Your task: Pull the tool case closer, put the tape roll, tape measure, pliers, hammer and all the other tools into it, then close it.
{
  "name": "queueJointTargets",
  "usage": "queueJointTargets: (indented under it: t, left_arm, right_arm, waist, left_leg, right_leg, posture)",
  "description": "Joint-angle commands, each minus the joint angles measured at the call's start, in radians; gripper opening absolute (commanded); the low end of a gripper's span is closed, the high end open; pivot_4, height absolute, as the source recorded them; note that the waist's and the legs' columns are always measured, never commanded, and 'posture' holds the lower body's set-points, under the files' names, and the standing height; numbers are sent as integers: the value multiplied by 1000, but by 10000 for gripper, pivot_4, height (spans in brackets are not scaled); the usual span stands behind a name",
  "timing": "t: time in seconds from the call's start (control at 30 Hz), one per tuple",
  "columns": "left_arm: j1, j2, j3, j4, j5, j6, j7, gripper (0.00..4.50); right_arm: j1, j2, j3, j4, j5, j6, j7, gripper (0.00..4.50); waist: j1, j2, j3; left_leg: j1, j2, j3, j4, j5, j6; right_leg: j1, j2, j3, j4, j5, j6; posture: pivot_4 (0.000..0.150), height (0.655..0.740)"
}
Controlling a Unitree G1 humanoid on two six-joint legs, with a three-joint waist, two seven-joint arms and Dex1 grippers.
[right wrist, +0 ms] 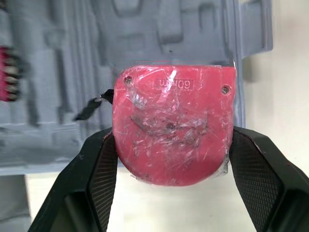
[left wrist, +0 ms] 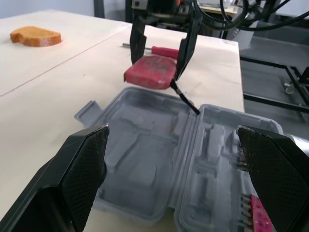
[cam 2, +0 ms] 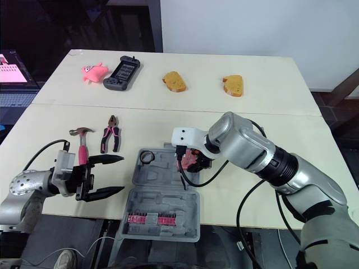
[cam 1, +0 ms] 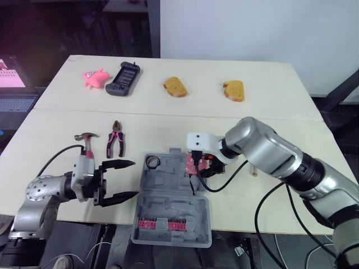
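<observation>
Tape measure (right wrist: pixel 171 125) in right tool (right wrist: pixel 172 145) at case (right wrist: pixel 145 29) rim; wrist-cam label poss. "60m"

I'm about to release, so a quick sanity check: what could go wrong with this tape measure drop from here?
1. The right gripper holds the tape measure at the tool case rim, partly over bare table. Released here, it may land on the rim or outside.
2. Its black strap trails toward the hinge and could get pinched when the case is closed.
</observation>
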Motion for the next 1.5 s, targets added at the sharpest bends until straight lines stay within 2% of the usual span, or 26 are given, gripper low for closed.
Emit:
queueJointTargets:
  t: [0.03, 0.6, 1.23, 1.3, 1.37, 1.5]
  left_arm:
    - [1, 9, 33, -20, -14, -11, -6, 45000]
    - [32, 7, 39, -70, -25, 9, 22, 45000]
    - [43, 6, 40, -92, -27, 32, 24, 45000]
    - [44, 7, 38, -93, -26, 34, 22, 45000]
    - [45, 8, 37, -93, -25, 34, 19, 45000]
    - [45, 7, 35, -99, -29, 45, 21, 45000]
  right_arm:
    - [-37, 7, 45, 21, -48, -45, -35, 28974]
    - [-26, 103, 169, 200, -167, -189, -77, 28974]
    - [18, 134, 146, 240, -229, -233, -50, 28974]
    - [21, 131, 137, 230, -229, -229, -44, 39259]
    - [21, 130, 132, 222, -231, -226, -38, 44790]
    - [18, 122, 104, 186, -225, -199, -28, 44790]
  waist:
    - [-2, 0, 0]
    - [-4, 0, 0]
    - [-4, 0, 0]
    - [-4, 0, 0]
    - [-5, 0, 0]
    - [-5, 0, 0]
  left_leg:
    - [0, 0, 0, 0, 0, 0]
    - [0, 0, 0, 0, 0, 0]
    - [0, 0, 0, 1, 0, 0]
    - [0, 0, 0, 1, 0, 0]
    - [0, 0, 0, 1, 0, 0]
    - [0, 0, 0, 2, 0, 0]
  right_leg:
    - [0, 0, 0, 0, 0, 0]
    - [-1, 0, 0, 2, 0, 0]
    - [-1, 0, 0, 3, 0, 0]
    - [-1, 0, 0, 3, 0, 0]
    - [-1, 0, 0, 3, 0, 0]
    - [0, 0, 0, 3, 0, 0]
  posture:
    - [1500, 7395]
    - [1500, 7395]
    - [1500, 7395]
    - [1500, 7395]
    - [1500, 7395]
    - [1500, 7395]
